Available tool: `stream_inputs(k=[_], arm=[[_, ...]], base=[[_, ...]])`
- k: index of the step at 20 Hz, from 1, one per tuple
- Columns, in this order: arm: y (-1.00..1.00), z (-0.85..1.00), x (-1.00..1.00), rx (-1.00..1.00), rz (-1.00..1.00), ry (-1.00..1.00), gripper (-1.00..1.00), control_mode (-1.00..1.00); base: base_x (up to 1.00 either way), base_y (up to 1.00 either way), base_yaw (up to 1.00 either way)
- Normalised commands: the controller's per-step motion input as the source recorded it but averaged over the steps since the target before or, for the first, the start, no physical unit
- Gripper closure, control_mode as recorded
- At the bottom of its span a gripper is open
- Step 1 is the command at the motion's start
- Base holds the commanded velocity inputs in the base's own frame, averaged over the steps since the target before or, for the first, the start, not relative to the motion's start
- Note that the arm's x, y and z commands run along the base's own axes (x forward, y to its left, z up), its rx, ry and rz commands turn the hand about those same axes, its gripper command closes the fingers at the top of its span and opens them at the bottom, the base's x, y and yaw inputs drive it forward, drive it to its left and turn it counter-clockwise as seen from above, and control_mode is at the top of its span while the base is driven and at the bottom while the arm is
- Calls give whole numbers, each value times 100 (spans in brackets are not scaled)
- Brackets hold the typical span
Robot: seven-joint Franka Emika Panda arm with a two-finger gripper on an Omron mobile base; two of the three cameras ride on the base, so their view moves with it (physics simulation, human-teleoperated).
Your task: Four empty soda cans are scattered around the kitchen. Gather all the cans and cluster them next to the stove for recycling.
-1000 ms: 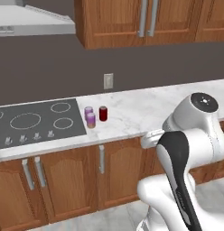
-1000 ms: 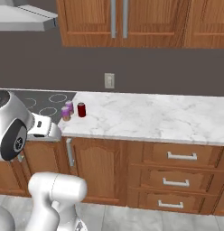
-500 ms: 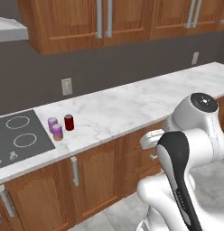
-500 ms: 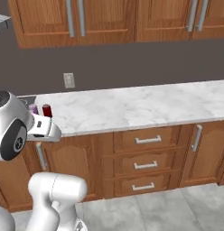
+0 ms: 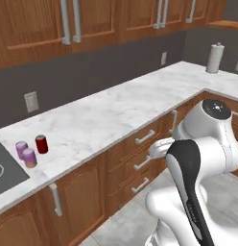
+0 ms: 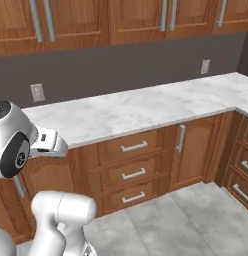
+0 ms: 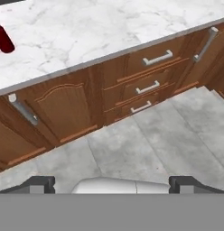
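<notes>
While my arm stands folded in front of the lower cabinets, my pincer (image 7: 112, 184) hangs over the grey floor with its two dark fingertips (image 7: 38, 184) spread as wide as they go and nothing between them.

Three soda cans (image 5: 29, 151) stand together on the white marble bench (image 5: 116, 113), near its front edge and just beside the dark stove (image 5: 5, 172), whose corner shows at the left edge of the left base view. Two of them are purple with pale tops, one just behind the other and close to touching. The red can (image 5: 41, 144) stands just to their right and a little further back, slightly apart from them. From my hand camera I see that red can (image 7: 3, 39) at the upper left, upright on the marble bench (image 7: 109, 31), well away from my pincer.

Below the bench runs a row of reddish-brown cabinets: a door with a silver bar handle (image 7: 23, 109), then a stack of three drawers (image 7: 141, 83) with short silver pulls. On the dark wall behind the bench sits a pale outlet plate (image 5: 30, 102). Far along, where the bench turns a corner, a white paper-towel roll (image 5: 215, 57) stands upright.
</notes>
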Motion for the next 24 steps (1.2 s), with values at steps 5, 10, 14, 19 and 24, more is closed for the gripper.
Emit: stream_inputs(k=[5, 10, 14, 19, 24], arm=[[0, 0, 0, 0, 0, 0, -100, 100], [0, 0, 0, 0, 0, 0, -100, 100], [0, 0, 0, 0, 0, 0, -100, 100], [0, 0, 0, 0, 0, 0, -100, 100], [0, 0, 0, 0, 0, 0, -100, 100]], base=[[0, 6, -48], [0, 9, -48], [0, 2, -49], [0, 0, -50], [0, -1, -50]])
